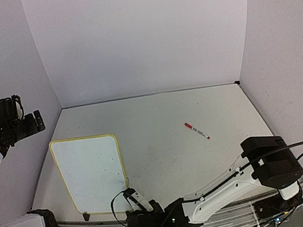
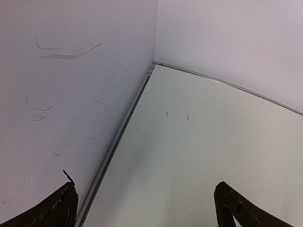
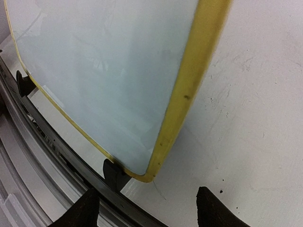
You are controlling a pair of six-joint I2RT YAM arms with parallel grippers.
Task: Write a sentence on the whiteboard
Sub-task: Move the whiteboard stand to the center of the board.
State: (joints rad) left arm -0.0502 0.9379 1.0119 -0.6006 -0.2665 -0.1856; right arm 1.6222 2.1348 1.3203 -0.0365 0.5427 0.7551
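You have one whiteboard (image 1: 90,173) on the worktop (image 1: 171,162), face plain white. Its yellow-rimmed corner lies just ahead of your right end effector (image 3: 147,201), whose fingers stand apart, gripping nothing. Its two black feet (image 3: 113,172) show (both in the right wrist view). One marker (image 1: 197,131) lies well away from both end effectors. Your left end effector (image 2: 145,189) is likewise spread and empty, well apart from the board.

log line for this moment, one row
whiteboard: blank | marker: lying on table | left gripper: open, raised | right gripper: open, by whiteboard corner
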